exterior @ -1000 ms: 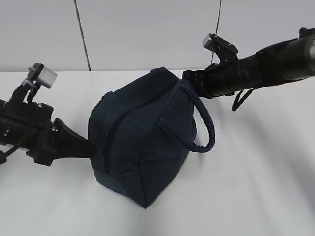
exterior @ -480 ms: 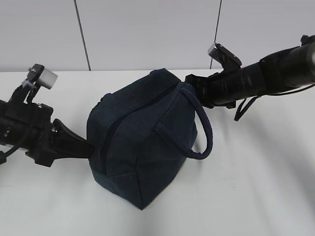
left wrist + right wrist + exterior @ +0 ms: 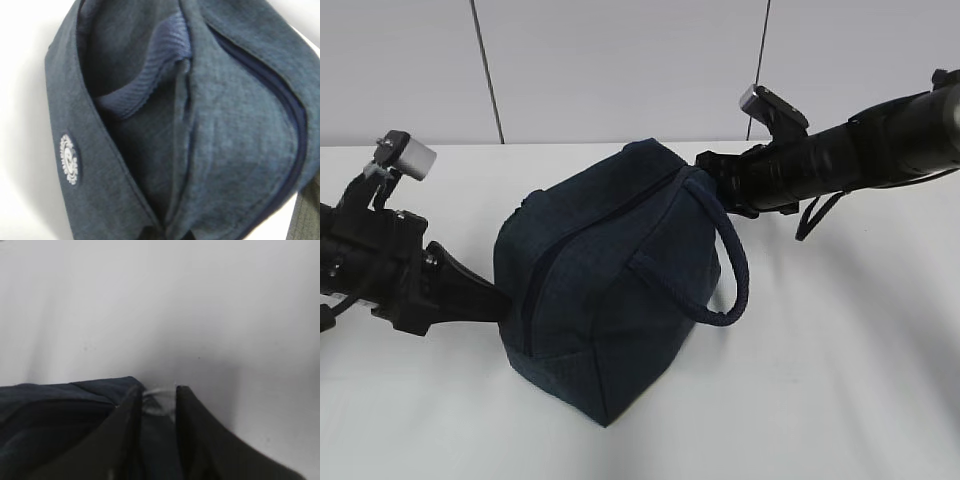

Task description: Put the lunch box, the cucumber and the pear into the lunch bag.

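Note:
The dark navy lunch bag [image 3: 610, 290] lies tilted on the white table [image 3: 840, 380], its zipper [image 3: 545, 270] running along the top face and its loop handle [image 3: 732, 270] hanging on the right. My left gripper [image 3: 498, 300] is shut on the fabric at the bag's left end; in the left wrist view the bag [image 3: 225, 125] fills the frame and pinched fabric runs into the gripper [image 3: 168, 235]. My right gripper [image 3: 705, 172] is at the bag's upper right corner, opening around the metal zipper ring [image 3: 159, 396]. The lunch box, cucumber and pear are out of view.
A pale wall [image 3: 620, 60] with two dark vertical seams stands behind the table. A white round logo patch [image 3: 69, 159] sits on the bag's side. Bare table [image 3: 200, 315] lies beyond the right gripper.
The right gripper has shifted slightly down with the zipper ring. The bag has sagged a little to the left and down, and its handle hangs lower.

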Robot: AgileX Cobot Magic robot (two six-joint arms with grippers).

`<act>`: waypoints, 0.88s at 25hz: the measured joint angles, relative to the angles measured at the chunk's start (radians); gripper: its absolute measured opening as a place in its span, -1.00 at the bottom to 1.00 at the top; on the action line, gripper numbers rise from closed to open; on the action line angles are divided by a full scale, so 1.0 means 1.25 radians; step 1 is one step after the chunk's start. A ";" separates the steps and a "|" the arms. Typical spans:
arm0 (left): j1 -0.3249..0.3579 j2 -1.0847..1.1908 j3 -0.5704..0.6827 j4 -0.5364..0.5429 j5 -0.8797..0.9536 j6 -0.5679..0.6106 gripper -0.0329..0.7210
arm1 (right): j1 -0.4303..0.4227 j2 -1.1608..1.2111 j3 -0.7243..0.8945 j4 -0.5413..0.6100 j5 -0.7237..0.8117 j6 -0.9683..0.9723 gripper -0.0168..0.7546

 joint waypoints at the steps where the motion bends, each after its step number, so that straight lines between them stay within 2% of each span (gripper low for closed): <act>1: 0.000 0.000 0.000 0.002 -0.001 -0.007 -0.68 | -0.001 -0.001 -0.009 -0.002 0.000 -0.007 -0.19; 3: 0.000 -0.001 0.000 0.009 -0.005 -0.027 -0.42 | -0.005 -0.010 -0.022 -0.005 -0.001 -0.012 0.19; 5: 0.000 -0.006 0.000 0.024 -0.005 -0.055 -0.18 | -0.014 -0.028 -0.034 -0.006 -0.001 -0.015 0.44; 7: 0.000 -0.010 0.000 0.061 -0.002 -0.111 -0.03 | -0.022 -0.051 -0.038 -0.009 0.002 -0.015 0.49; 12: 0.000 -0.037 0.000 0.210 0.017 -0.302 0.05 | -0.050 -0.095 -0.038 -0.071 0.032 0.001 0.50; 15: 0.000 -0.084 0.000 0.319 -0.015 -0.464 0.06 | -0.053 -0.123 -0.038 -0.203 0.043 0.086 0.50; 20: 0.000 -0.216 0.000 0.493 -0.114 -0.731 0.05 | -0.053 -0.179 -0.038 -0.604 0.129 0.411 0.40; 22: 0.000 -0.266 0.000 0.557 -0.140 -0.831 0.02 | -0.053 -0.201 -0.038 -0.732 0.175 0.526 0.35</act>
